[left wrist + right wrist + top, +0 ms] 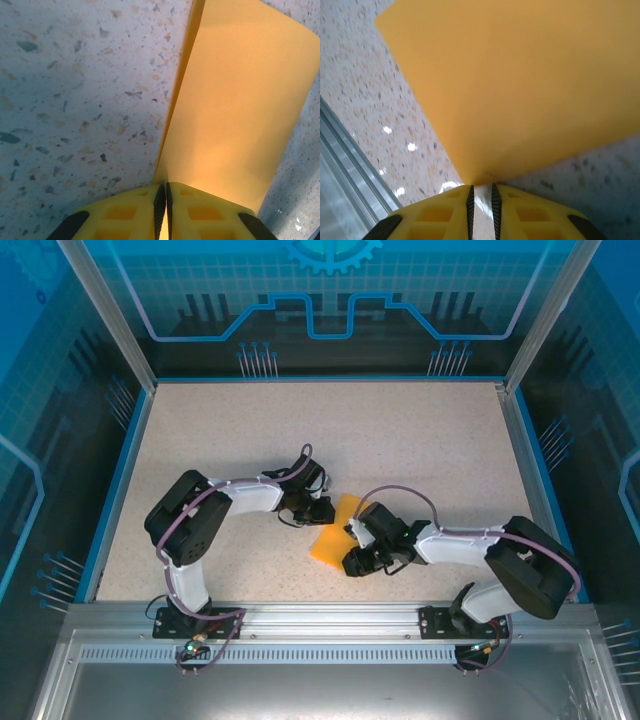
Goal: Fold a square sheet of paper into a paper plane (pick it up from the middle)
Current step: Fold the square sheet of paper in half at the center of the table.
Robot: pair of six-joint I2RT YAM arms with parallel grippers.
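The square sheet of paper [333, 539] is plain orange and lies mid-table between my two grippers, with one side lifted. In the left wrist view the paper [240, 100] rises in a curved flap from a crease, and my left gripper [166, 195] is slightly open at its near edge. That left gripper [323, 512] sits at the sheet's upper left. My right gripper [353, 542] is at the sheet's right side. In the right wrist view the paper [520, 85] spreads out just ahead of the right gripper [482, 195], whose jaws stand a narrow gap apart with bare table showing between them.
The speckled table [300, 430] is ringed by a raised blue border [118, 470]. A metal rail [345, 170] runs along the near edge, close to the right gripper. Both arm bases sit at the near edge.
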